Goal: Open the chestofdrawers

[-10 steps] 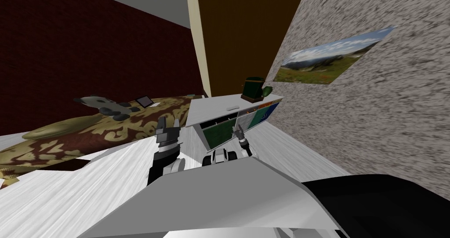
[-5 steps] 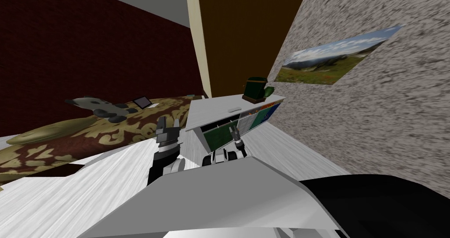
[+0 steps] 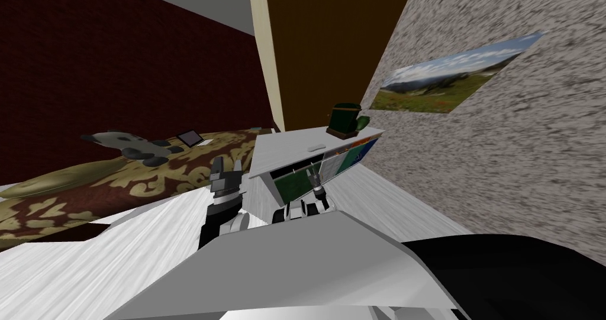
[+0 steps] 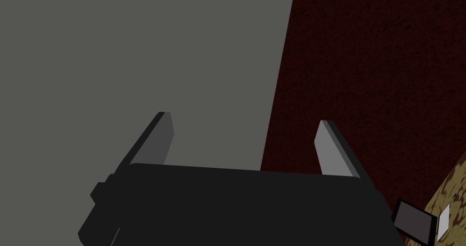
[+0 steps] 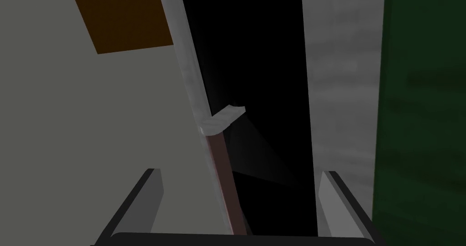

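The chest of drawers (image 3: pixel 296 148) has a white top and fronts of several colours and stands against the speckled wall. One front is black and shut, with a bar handle. My right gripper (image 3: pixel 312 177) is right at that front. In the right wrist view my right gripper (image 5: pixel 241 174) is open, and the bar handle of the black front (image 5: pixel 191 75) runs up between its fingers without touching them. A small grey bracket joins that handle to the front beyond the fingertips. My left gripper (image 3: pixel 227 167) is raised left of the chest. In the left wrist view my left gripper (image 4: pixel 243 120) is open and empty.
A bed with a brown and gold patterned cover (image 3: pixel 118 180) lies to the left, with a grey plush shape (image 3: pixel 133 145) and a small tablet (image 3: pixel 192 136) on it. A dark green object (image 3: pixel 343 120) sits on the chest's top. A landscape picture (image 3: pixel 450 80) hangs on the right wall.
My right gripper has moved a little left and up, closer to the black front. The head view has shifted slightly, so the bed sits further left. The left arm is still.
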